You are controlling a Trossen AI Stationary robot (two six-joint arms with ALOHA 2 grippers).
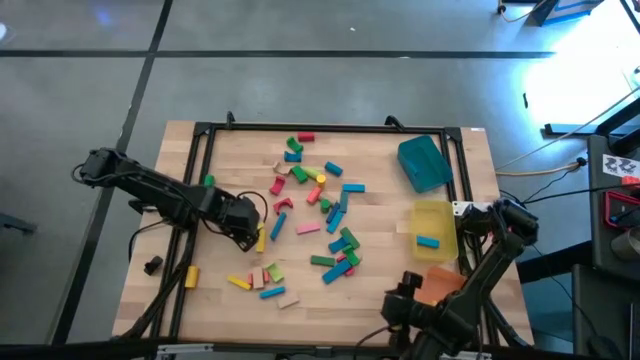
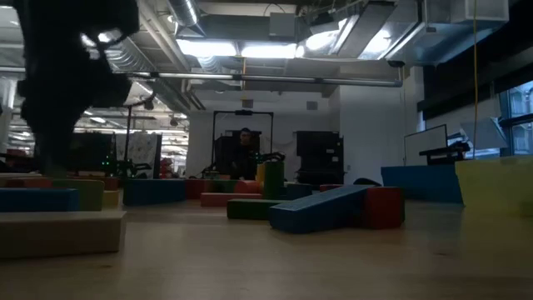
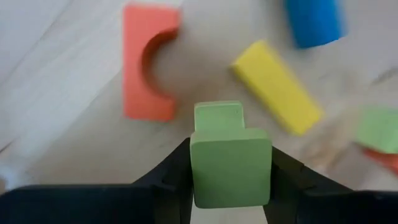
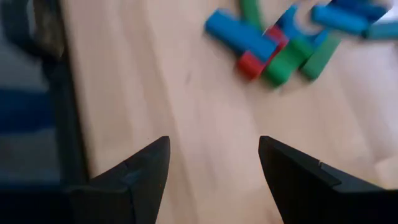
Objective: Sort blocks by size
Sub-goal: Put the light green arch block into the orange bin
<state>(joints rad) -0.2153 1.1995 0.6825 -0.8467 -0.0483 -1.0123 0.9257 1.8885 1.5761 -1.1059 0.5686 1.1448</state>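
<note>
High view showed most blocks [image 1: 318,225] lay loose on the tabletop [image 1: 225,160] beside the yellow tray [image 1: 436,232], which held one, while the left gripper [image 3: 229,180] pinched a green block [image 3: 230,163] in its fingers and the right gripper [image 4: 211,168] stood open.

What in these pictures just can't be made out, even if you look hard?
- Green block in the left end effector: left wrist view; its near end faces the camera, so its length is unknown.
- Same block, high view: hidden under the left end effector.
- Orange tray, high view: the right arm covers part, contents unclear.
- Low view: the far blocks are too dark to count.
</note>
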